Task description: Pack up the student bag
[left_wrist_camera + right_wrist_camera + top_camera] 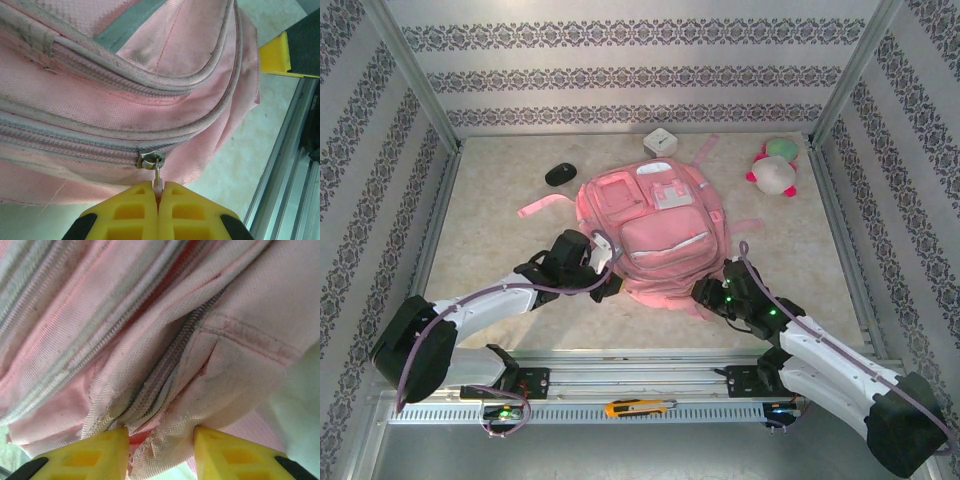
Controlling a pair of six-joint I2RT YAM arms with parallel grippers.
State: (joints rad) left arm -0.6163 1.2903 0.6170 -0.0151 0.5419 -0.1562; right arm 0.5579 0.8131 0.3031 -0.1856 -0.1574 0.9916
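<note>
Pink student bag (650,225) lies on the bench (490,235) between both tools; left tool (159,194), clenched on the zipper pull (157,176) just ahead, should draw along the teeth while right tool (160,446), straddling fabric, grip unclear, steadies it.

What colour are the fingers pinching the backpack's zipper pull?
Bright yellow fingers, pinching the zipper pull; best in the left wrist view.

woven cloth student bag (175,50), metal zip pull (157,175), matt plastic left claw (159,189)

Damask-striped walls (620,80); beige marbled tabletop (490,230); even light.
</note>
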